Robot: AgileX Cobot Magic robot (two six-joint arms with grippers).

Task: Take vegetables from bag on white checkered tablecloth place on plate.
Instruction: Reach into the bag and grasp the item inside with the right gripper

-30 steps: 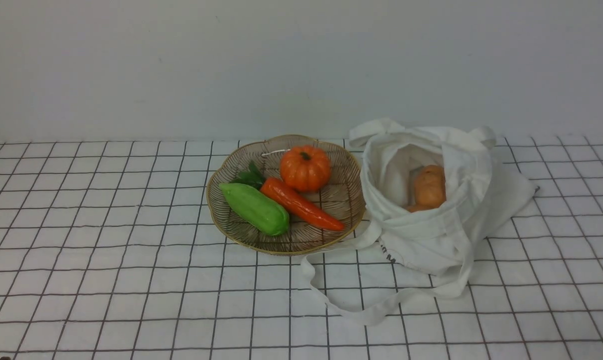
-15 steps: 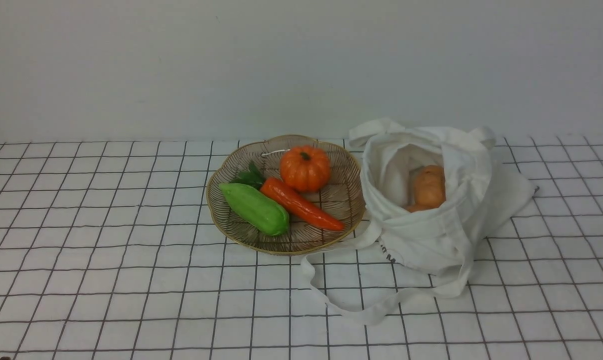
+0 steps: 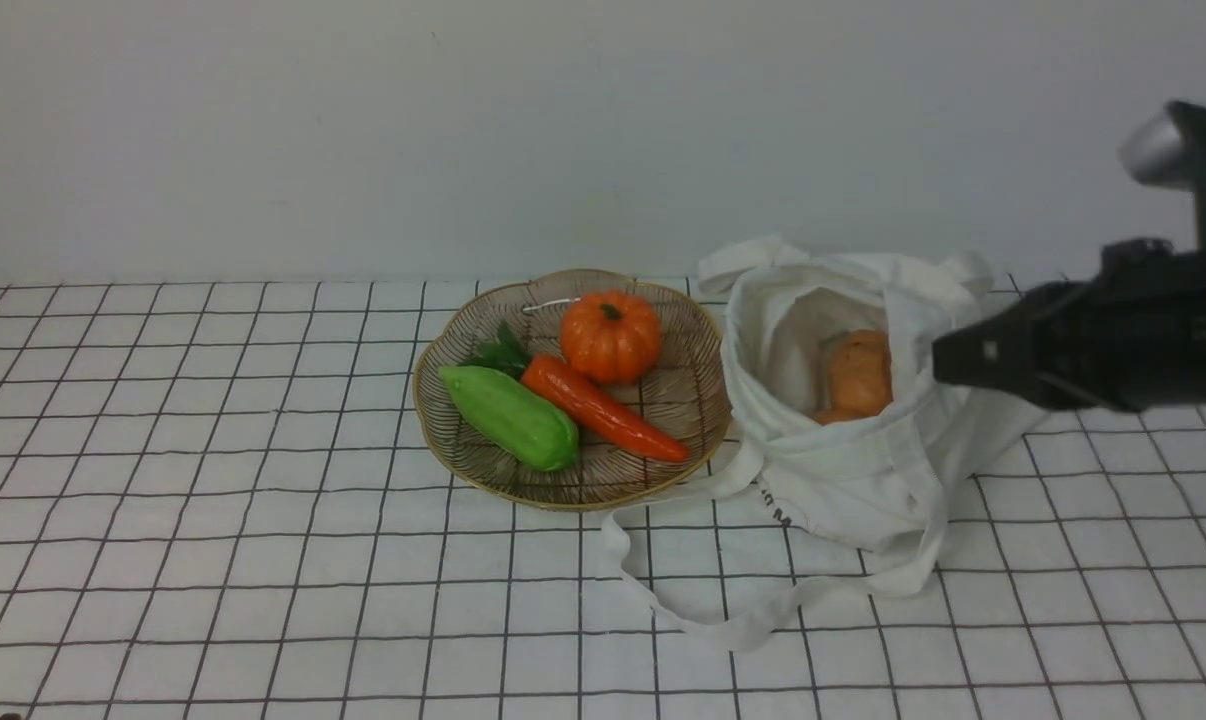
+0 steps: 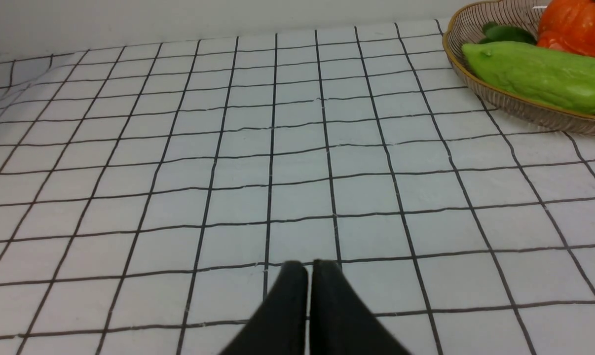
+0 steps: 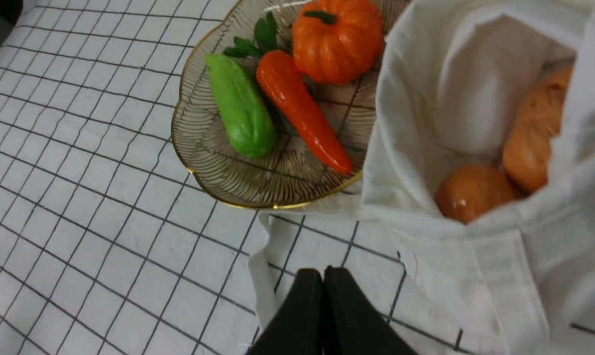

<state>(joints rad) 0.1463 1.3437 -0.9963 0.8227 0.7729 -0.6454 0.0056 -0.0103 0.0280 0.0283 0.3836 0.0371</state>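
The white bag (image 3: 863, 440) lies open on the white checkered tablecloth (image 3: 213, 500), right of the plate (image 3: 693, 420). Inside it lie a tan potato (image 3: 858, 372) and a smaller orange-brown piece (image 5: 472, 191); the potato also shows in the right wrist view (image 5: 534, 133). My right gripper (image 3: 948, 362) is shut and empty, raised at the bag's right side, tip pointing left. In its wrist view the shut gripper (image 5: 323, 276) is above the bag's strap (image 5: 265, 276). My left gripper (image 4: 309, 268) is shut and empty, low over bare cloth left of the plate (image 4: 534, 108).
The plate holds a small orange pumpkin (image 3: 611, 336), a carrot (image 3: 603, 408) and a green gourd (image 3: 508, 417). The bag's long strap (image 3: 703, 620) loops on the cloth toward the front. A white wall stands behind the table.
My right arm has come into the front view from the right and now hangs beside the bag. The bag, plate and vegetables have not moved.
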